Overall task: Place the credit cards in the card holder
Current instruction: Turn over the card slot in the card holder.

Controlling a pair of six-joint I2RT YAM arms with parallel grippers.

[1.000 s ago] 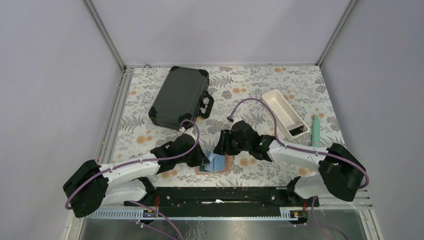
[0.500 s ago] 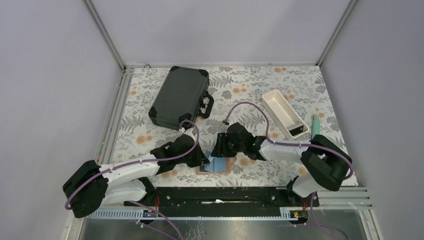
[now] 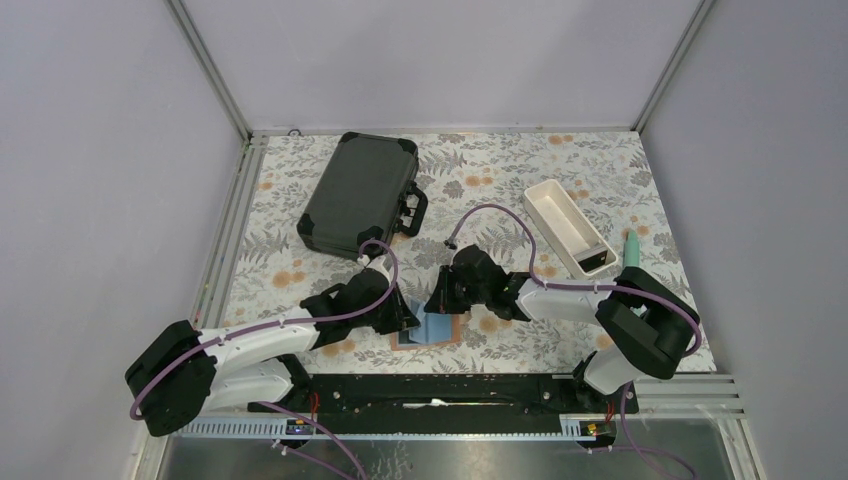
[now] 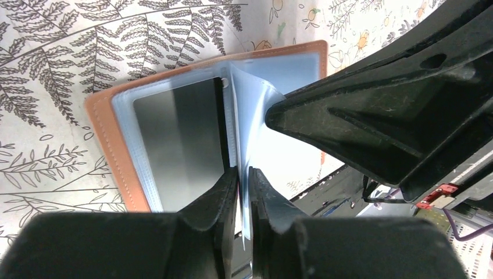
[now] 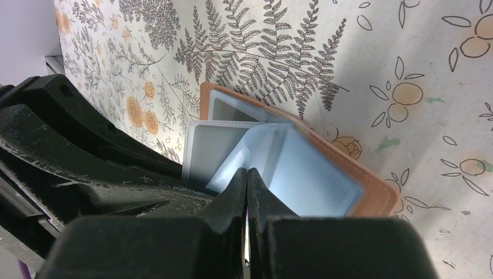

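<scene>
Open card holder [image 4: 110, 145], gripped twice
The left gripper [image 4: 243, 181] pinches a raised pocket leaf, credit card [image 4: 180, 145] just left of it; the right gripper [image 5: 247, 177] clenches a leaf edge.

Matt leather-like card holder [image 4: 107, 152]

In the top view we get soft, even overhead light, and only faint shadows fall on the fern-and-flower printed tablecloth [image 3: 500, 170]. Close to the lens, the left pincer [image 4: 243, 174] blurs into a black mass. Just past its tips, a dark glossy rectangular card [image 4: 174, 145] carries a grey sheen. Ahead of the right pincer [image 5: 247, 174], the pale blue plastic pockets of the tan leather-like card holder [image 5: 381, 197] glare almost white.
</scene>
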